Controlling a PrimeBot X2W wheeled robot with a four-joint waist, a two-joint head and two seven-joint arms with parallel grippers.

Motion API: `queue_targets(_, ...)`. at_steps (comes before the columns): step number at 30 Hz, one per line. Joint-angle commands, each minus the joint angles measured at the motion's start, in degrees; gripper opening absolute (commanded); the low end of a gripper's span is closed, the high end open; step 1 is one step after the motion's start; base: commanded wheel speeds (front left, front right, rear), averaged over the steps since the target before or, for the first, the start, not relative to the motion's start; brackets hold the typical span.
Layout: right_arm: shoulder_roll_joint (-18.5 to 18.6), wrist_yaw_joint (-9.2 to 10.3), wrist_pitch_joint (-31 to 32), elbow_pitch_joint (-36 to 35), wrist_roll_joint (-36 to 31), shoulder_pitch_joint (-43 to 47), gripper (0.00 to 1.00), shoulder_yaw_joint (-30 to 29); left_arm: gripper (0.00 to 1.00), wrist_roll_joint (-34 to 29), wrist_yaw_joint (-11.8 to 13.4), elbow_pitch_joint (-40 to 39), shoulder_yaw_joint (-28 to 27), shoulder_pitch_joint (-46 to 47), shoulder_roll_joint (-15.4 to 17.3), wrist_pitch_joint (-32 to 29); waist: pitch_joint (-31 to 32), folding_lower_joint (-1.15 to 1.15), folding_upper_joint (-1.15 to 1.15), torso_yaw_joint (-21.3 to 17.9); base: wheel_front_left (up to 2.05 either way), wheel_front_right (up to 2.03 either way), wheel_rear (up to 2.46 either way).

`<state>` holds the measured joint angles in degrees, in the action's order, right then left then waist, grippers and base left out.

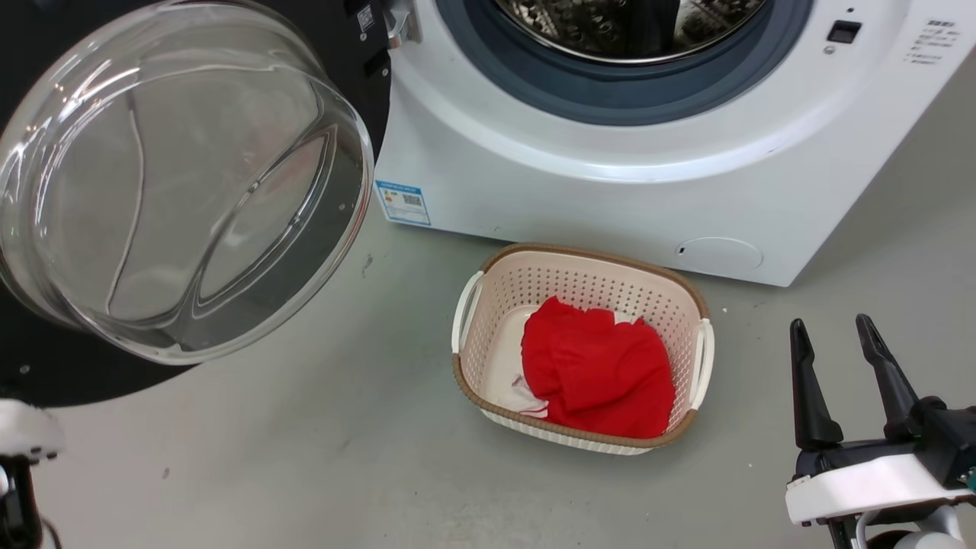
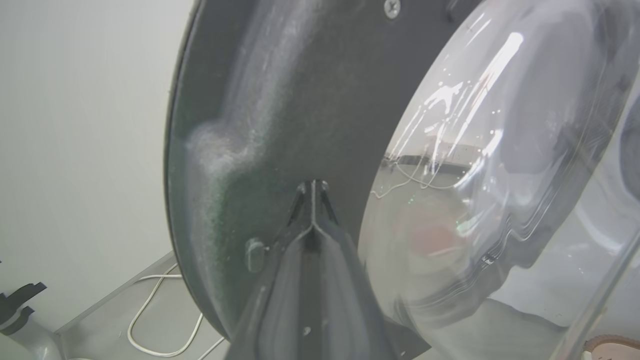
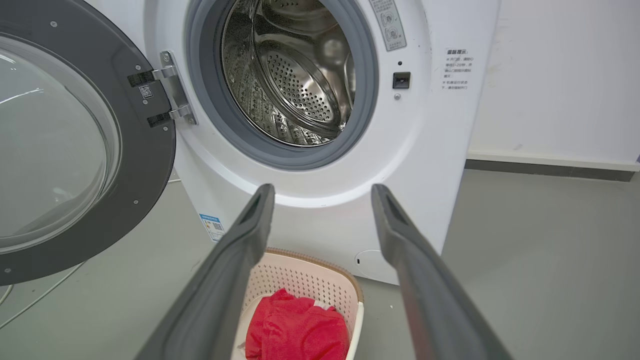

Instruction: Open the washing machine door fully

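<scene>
**Operator:** Where does the door stand?

**Spotter:** The washer (image 1: 595, 191) is at the far side, drum exposed. Your door (image 1: 175, 191) hangs off its left side, swung well out, glass bowl facing you. I judge it most of the way round, with perhaps some swing left.

**Operator:** Anything in the way?

**Spotter:** The basket (image 1: 488, 282) with the red cloth (image 1: 595, 374) sits on the floor near the washer's front, right of the door and apart from it, so it shouldn't block you. Your right gripper (image 1: 831, 324) hovers at the near right, fingers spread, holding nothing.

**Operator:** And the left?

**Spotter:** Your left gripper (image 2: 312, 190) has its fingers pressed together, pinching nothing. The tips are at the door's dark inner face, between rim and glass. Whether they touch it, I can't tell.

**Operator:** What can go wrong?

**Spotter:** If you push from there, it's a narrow point on a glossy panel. Go off-square and the tips could skid right onto the glass. Push past the stop and you load the hinge (image 3: 172, 92). A white cable (image 2: 150, 320) lies on the floor beyond the door, so watch that your arm doesn't catch it.
</scene>
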<state>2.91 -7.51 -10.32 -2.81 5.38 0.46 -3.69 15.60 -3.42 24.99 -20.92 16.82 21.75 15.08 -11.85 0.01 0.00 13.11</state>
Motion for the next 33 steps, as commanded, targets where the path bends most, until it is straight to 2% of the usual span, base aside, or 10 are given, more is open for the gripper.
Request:
queue_targets(1,-0.1,0.04,-0.7,0.6,0.7,0.1,1.00,-0.1,0.00,-1.3,-0.4,-2.3,-0.9,-3.0,-1.0,0.1,1.3,-0.01,0.00,-1.2,0.00,0.00,0.00)
queue_targets(4,-0.1,0.04,-1.1,1.0,0.9,0.5,1.00,-0.2,0.00,-2.3,-0.7,-4.9,-1.5,-5.5,-2.5,0.1,2.2,-0.01,0.00,-1.5,0.00,0.00,0.00)
queue_targets(9,-0.1,0.04,-1.6,2.2,1.3,1.2,1.00,-0.3,0.00,-4.4,-1.0,-13.1,-1.5,-12.1,-7.9,0.1,4.4,-0.01,0.00,-1.7,0.00,0.00,0.00)
queue_targets(10,-0.1,0.04,-1.7,2.3,1.2,1.3,1.00,-0.3,0.22,-4.9,-0.8,-15.1,-1.3,-13.1,-9.1,0.1,4.7,-0.01,0.00,-1.8,0.00,0.00,0.00)
queue_targets(11,-0.1,0.04,-1.7,2.5,1.2,1.5,1.00,-0.2,0.72,-5.4,-0.7,-16.6,-0.8,-14.5,-10.4,0.1,5.1,-0.01,0.00,-1.9,0.00,0.00,0.00)
queue_targets(12,-0.1,0.04,-1.8,2.5,1.2,1.6,1.00,-0.2,1.00,-5.7,-0.7,-18.1,-0.5,-15.7,-11.9,0.1,5.5,-0.01,0.00,-2.0,0.00,0.00,0.00)
queue_targets(16,-0.1,0.04,-1.9,3.0,1.3,2.1,1.00,-0.1,1.00,-7.4,-1.0,-22.7,1.9,-19.6,-15.6,0.1,7.1,-0.01,0.00,-2.5,0.00,0.00,0.00)
queue_targets(20,-0.1,0.04,-1.7,3.2,1.1,2.4,1.00,0.3,1.00,-9.4,-0.9,-25.8,6.8,-22.0,-17.6,0.1,8.3,-0.01,0.00,-3.4,0.00,0.00,0.00)
queue_targets(27,-0.1,0.04,-1.4,2.9,0.5,2.5,1.00,0.9,1.00,-8.5,-1.0,-27.8,15.7,-21.1,-18.7,0.1,9.2,-0.01,0.00,-7.1,0.00,0.00,0.00)
queue_targets(33,-0.1,0.04,-0.9,2.5,-0.4,2.7,1.00,1.7,1.00,-9.3,-1.8,-26.6,18.8,-18.5,-18.7,0.1,9.8,-0.01,0.00,-11.4,0.00,0.00,0.00)
